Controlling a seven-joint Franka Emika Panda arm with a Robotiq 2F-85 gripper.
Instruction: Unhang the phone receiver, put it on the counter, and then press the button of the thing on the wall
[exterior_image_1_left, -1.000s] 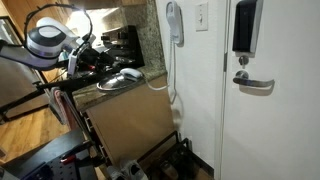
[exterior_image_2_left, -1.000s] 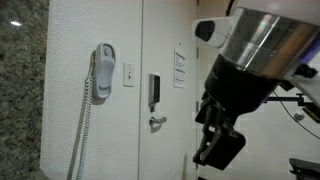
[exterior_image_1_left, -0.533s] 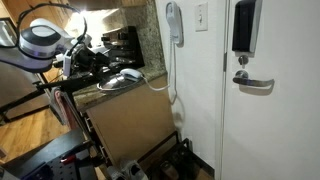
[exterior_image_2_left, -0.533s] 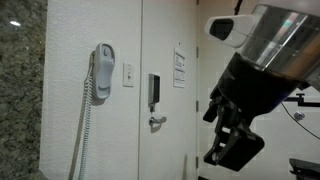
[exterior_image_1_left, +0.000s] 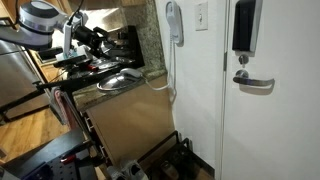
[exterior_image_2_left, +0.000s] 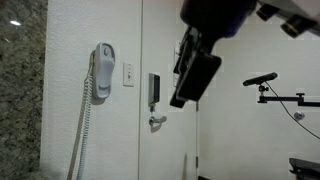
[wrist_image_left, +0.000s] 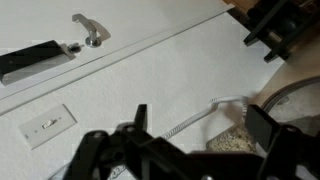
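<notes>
The white phone receiver (exterior_image_1_left: 174, 22) lies on the counter, off its cradle on the white wall, and it also shows in an exterior view (exterior_image_2_left: 103, 72). Its coiled cord (exterior_image_1_left: 172, 78) hangs down and crosses the wrist view (wrist_image_left: 190, 120). A black box (exterior_image_1_left: 245, 26) sits on the door above the handle (exterior_image_1_left: 254, 84). My gripper (exterior_image_1_left: 82, 42) is over the counter, well away from the phone's cradle. It looms dark in an exterior view (exterior_image_2_left: 195, 70). In the wrist view my gripper (wrist_image_left: 200, 135) is open and empty.
A granite counter (exterior_image_1_left: 140, 82) holds a silver bowl (exterior_image_1_left: 122, 76) and dark appliances behind it. A light switch (exterior_image_1_left: 202, 14) sits beside the phone; it also shows in the wrist view (wrist_image_left: 48, 125). A shelf unit stands under the counter.
My arm has risen and swung. In one exterior view the gripper went from the lower right up to the upper middle. The phone has not moved.
</notes>
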